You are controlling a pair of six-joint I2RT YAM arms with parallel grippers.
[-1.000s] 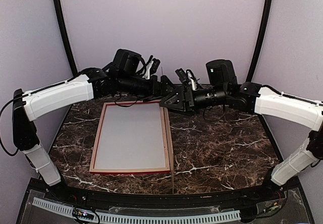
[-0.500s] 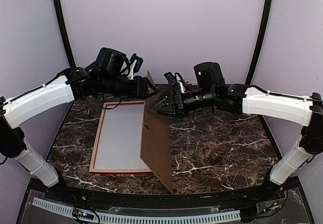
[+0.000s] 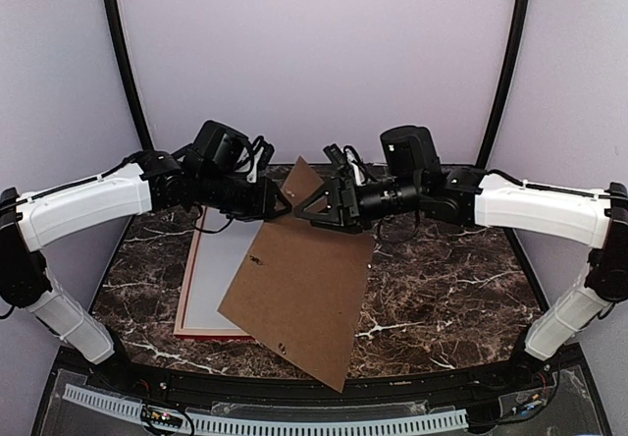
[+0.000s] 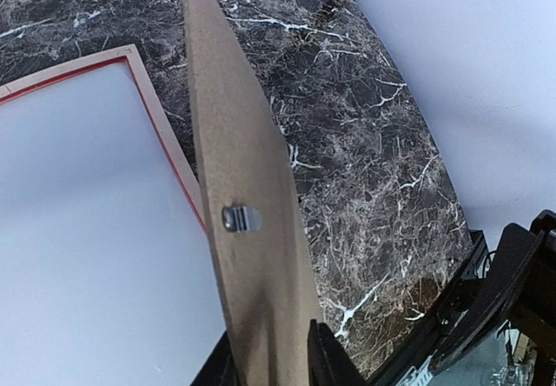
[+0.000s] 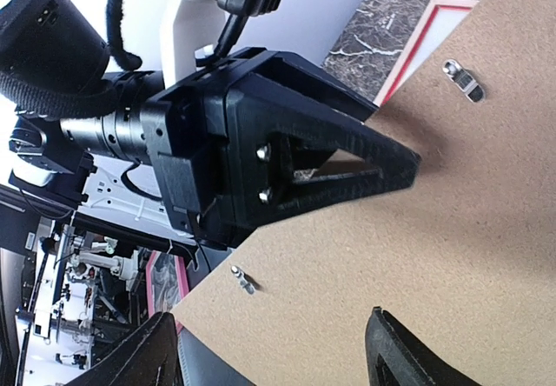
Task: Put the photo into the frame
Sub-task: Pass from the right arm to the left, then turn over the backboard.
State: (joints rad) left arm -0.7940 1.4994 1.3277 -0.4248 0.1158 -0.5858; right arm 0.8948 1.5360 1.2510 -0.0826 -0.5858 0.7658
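The left gripper (image 3: 280, 205) pinches the left edge of the tilted backing board (image 3: 299, 299). The right gripper (image 3: 312, 208) stands open beside it. The board may slip and strike the frame (image 3: 192, 269), which lies flat at the left. I cannot see the photo.
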